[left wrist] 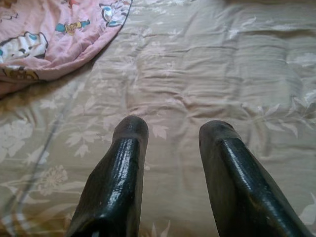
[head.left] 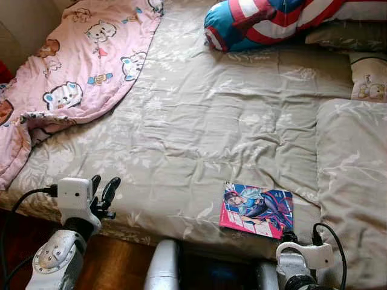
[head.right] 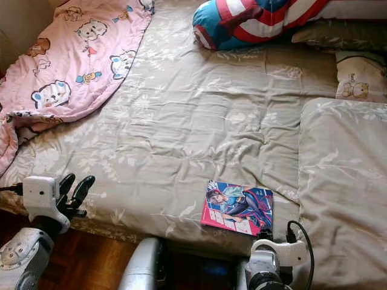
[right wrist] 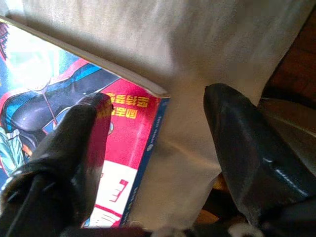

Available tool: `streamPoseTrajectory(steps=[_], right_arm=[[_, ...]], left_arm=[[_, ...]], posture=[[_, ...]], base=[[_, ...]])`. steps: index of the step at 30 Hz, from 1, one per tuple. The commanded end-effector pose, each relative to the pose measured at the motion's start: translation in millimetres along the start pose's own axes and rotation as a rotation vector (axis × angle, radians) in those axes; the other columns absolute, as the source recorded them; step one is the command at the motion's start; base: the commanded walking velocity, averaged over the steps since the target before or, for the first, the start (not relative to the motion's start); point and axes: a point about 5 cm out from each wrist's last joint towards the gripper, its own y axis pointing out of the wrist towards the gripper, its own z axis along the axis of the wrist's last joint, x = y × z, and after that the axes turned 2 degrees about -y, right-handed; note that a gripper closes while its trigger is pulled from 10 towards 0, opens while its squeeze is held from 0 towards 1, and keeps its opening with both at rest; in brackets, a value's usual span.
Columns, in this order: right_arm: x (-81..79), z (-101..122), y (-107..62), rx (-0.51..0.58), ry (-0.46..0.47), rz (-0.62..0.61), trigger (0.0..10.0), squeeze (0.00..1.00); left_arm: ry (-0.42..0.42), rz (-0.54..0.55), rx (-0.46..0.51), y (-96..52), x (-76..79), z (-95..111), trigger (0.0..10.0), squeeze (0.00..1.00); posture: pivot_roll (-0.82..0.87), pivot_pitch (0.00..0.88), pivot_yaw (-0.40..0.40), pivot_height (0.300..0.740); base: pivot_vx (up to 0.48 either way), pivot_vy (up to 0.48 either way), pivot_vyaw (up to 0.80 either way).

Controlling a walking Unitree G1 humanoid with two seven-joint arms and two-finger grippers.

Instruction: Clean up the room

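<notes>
— While the right gripper [right wrist: 158, 123] hangs over the near edge of the bed [head.left: 199, 121], where does the comic book [head.left: 257, 209] sit relative to it?

— Just ahead of it and partly under it. One finger lies over the red corner of the cover and the other over bare bedspread beside that corner. The fingers stand wide apart and hold nothing.

— So the step in hand looks like picking the comic book up?

— That is my reading. It lies flat on soft quilting, so a pinch from straight above would likely press it into the cloth. Better to bring the lower finger in at the corner that points toward the gripper, get it under the edge, then close on cover and pages together.

— And the left gripper [head.left: 104, 192]?

— It hovers above the bedspread at the near edge, far to the left of the book, fingers narrowly parted and empty. The pink blanket [head.left: 72, 66] lies bunched beyond it, the striped cushion [head.left: 266, 21] away at the far side.

— Any risk?

— Glossy cover; a shallow bite could slip.
</notes>
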Motion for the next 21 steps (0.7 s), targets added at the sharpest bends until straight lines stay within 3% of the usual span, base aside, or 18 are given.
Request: streamPoseTrajectory(steps=[1, 2, 3, 14, 21], right_arm=[[11.2, -6.9, -3.1, -0.018, 0.0, -0.041, 10.0, 0.48], [11.4, -6.8, -3.1, -0.017, -0.001, -0.042, 10.0, 0.34], [11.2, -6.6, -3.1, -0.015, -0.006, -0.042, 10.0, 0.0], [7.8, 0.8, -1.2, 0.001, -0.072, -0.005, 10.0, 0.0], [10.3, 8.9, -0.1, 0.037, -0.041, -0.019, 10.0, 0.0]], left_arm=[[0.019, 0.026, -0.013, -1.9, -5.3, -3.7, 10.0, 0.0], [0.019, 0.026, -0.011, -1.3, -5.0, -3.6, 10.0, 0.0], [0.017, 0.026, -0.009, -0.2, -4.8, -3.8, 10.0, 0.0], [-0.011, 0.027, 0.019, 15.0, 1.7, -7.9, 10.0, 0.0], [-0.015, 0.014, 0.034, 28.4, 8.9, -13.2, 10.0, 0.0]], posture=[[0.24, 0.23, 0.098, 0.657], [0.24, 0.23, 0.098, 0.657], [0.23, 0.224, 0.094, 0.657], [0.18, 0.181, 0.059, 0.657], [0.13, 0.132, 0.033, 0.657]], base=[[0.0, 0.0, 0.0], [0.0, 0.0, 0.0], [0.0, 0.0, 0.0], [0.0, 0.0, 0.0], [0.0, 0.0, 0.0]])
